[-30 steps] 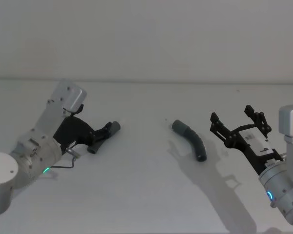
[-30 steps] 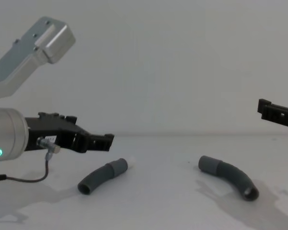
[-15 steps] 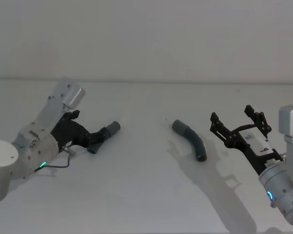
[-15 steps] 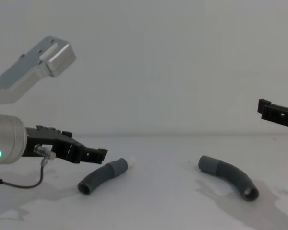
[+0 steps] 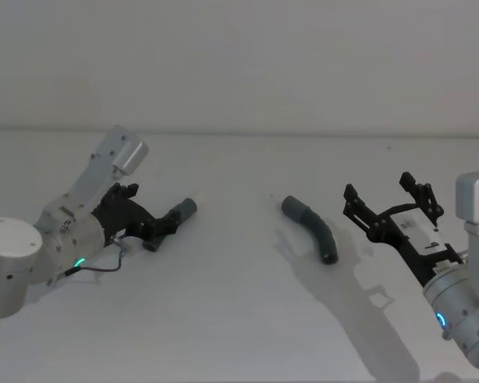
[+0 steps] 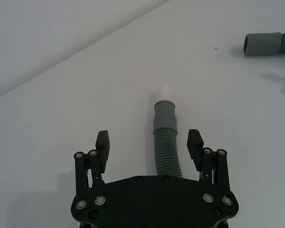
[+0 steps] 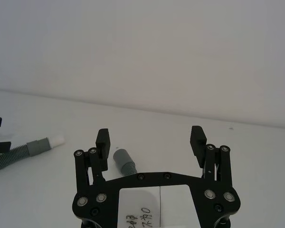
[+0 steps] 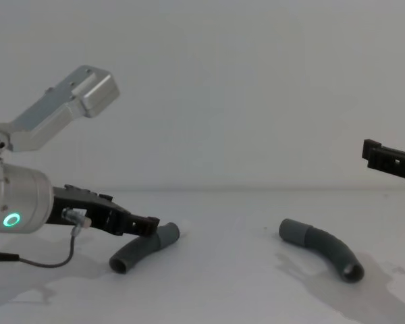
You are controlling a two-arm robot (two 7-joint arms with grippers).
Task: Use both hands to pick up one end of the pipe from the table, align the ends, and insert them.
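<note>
Jaws spread, the black two-finger left gripper (image 6: 149, 141) is straddling one curved, ribbed dark grey hose piece (image 6: 166, 149) on the matte white table (image 5: 223, 319); its twin (image 5: 311, 229) is lying near the released black right gripper (image 7: 150, 137). Likely light, bendy: grip behind the smooth cuff (image 6: 164, 114).

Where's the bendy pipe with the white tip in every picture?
Head view: white-tipped pipe, left of middle.
Left wrist view: pipe inside the open left gripper.
Right wrist view: pipe at the left edge, left of the open right gripper.
Chest view: pipe low on the left.
Shared landmark: the other pipe, lying to its right.
</note>
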